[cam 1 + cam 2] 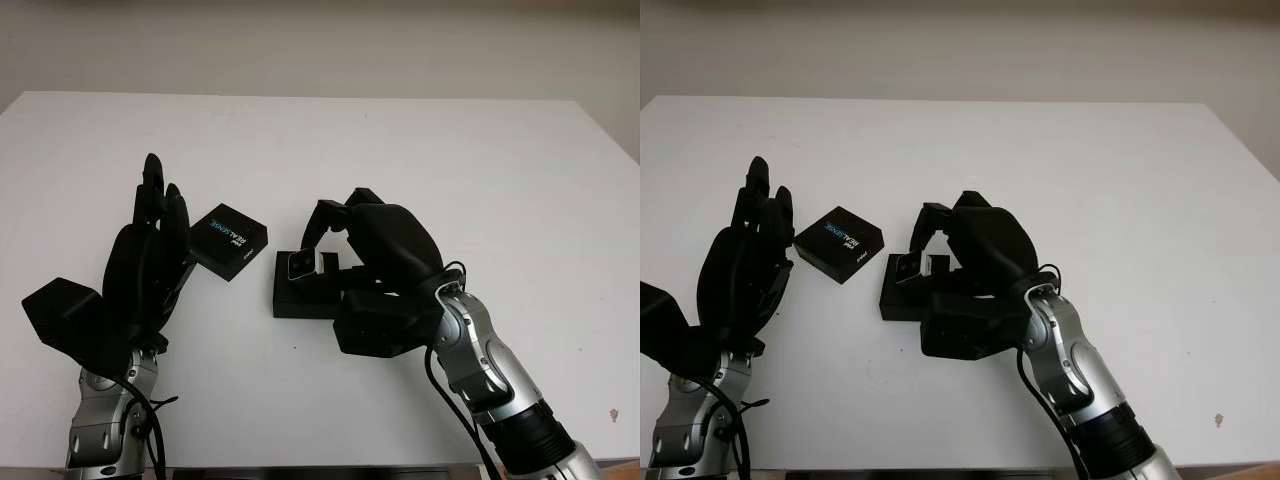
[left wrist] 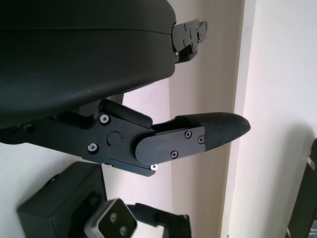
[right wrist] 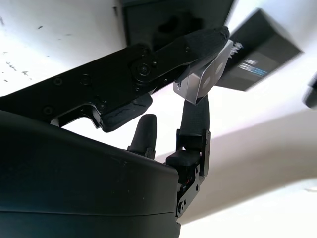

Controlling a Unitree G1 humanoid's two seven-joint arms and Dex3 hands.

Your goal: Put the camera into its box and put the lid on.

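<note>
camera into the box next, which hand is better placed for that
Right. The right hand already grips the camera directly above the open box. The left hand is open beside the lid, holding nothing.

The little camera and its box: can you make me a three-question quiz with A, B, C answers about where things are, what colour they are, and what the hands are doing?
1. Where is the lid?
A. On the box
B. On the table between the left hand and the box
C. In the right hand

2. What colour is the table?
A. White
B. Green
C. Brown

3. What is the right hand doing?
A. Holding nothing
B. Holding the lid
C. Holding the camera over the box

Answers:
1 B: the lid lies on the table beside the open left hand.
2 A: its top is plain white.
3 C: the right hand's fingers pinch the camera above the box.
</note>
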